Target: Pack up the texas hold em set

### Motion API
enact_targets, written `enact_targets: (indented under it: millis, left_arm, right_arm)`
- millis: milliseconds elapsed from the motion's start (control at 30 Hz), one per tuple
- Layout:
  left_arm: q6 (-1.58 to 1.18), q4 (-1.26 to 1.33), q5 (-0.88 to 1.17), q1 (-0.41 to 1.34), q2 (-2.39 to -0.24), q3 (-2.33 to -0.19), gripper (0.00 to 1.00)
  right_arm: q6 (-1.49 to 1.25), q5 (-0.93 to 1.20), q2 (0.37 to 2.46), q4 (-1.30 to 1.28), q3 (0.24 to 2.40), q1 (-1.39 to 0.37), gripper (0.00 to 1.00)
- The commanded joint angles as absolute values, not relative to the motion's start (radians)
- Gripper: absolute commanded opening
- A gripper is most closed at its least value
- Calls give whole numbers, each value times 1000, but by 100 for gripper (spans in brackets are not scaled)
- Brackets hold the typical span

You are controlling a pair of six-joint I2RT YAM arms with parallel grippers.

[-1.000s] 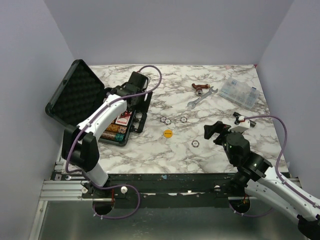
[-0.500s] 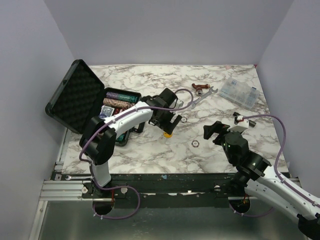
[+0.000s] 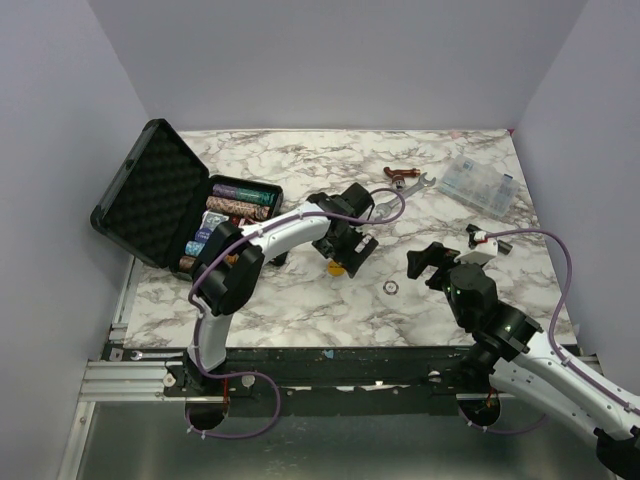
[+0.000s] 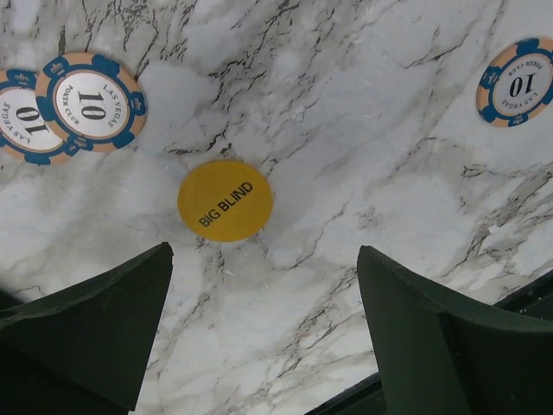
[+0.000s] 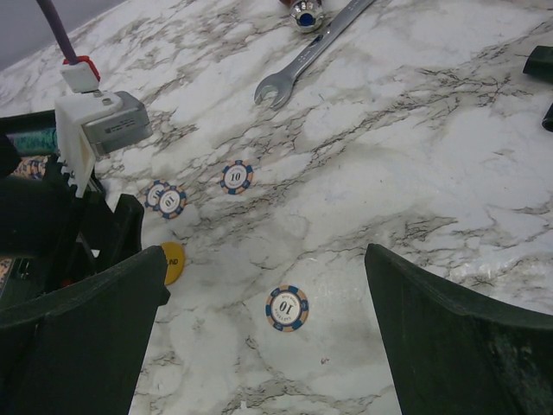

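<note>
Wide-open left gripper is held over the table w/ nothing btwn the fingers. The yellow "BIG BLIND" disc lies flat just ahead of the gap and is not yet gripped. Likewise the right gripper is spread fully & empty, nr the table's front right, well apart from the case.

At far left the case is seen w/ lid propped open and foam showing. Chip rows are seated in its base, so most of the packing is judged done. Decks can't be made out for certain behind the arm.

Left out on the marble:
- the disc
- two overlapping "10" chips just beside it
- a third chip further off
- a fourth chip nearer the right arm

Remaining, by est.: disc to be pinched & carried to the case, the 4 chips likewise, then lid shut & latched. Thin flat pieces on smooth marble are expected to be awkward to grip. The wrench and clear box are not part of the set & should be left alone.
</note>
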State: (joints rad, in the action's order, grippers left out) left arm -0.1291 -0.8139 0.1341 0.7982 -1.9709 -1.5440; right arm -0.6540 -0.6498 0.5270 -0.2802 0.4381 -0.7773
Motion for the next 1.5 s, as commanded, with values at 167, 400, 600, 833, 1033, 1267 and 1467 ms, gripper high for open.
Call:
enact_targets:
  millis: [167,400,600,833,1033,1267,1467]
  left_arm:
    - [-158,-833,49,810,-2070,-1613,87]
    - [-179,-825,8,811,-2123,-1637,82]
    - [-175,-831,21,811,-2155,-1655,74]
    - [-158,-876,-64,818,-2164,-1654,66]
    - [-137,-883,-58,825,-2143,-1629,68]
    - [-136,-889,-57,828,-2170,-1650,55]
    - [-134,-887,-53,829,-2177,-1649,47]
  right_arm:
    - [-646,-668,531,-263,448,-776,100]
    - [-643,-665,523,-261,444,-776,100]
    - [-643,-664,520,-259,444,-776,100]
    - [-644,-664,505,-264,444,-776,100]
    - [-647,-665,500,-266,443,-776,100]
    - [-651,-661,497,-270,443,-776,100]
    - [-653,-660,483,-272,440,-776,100]
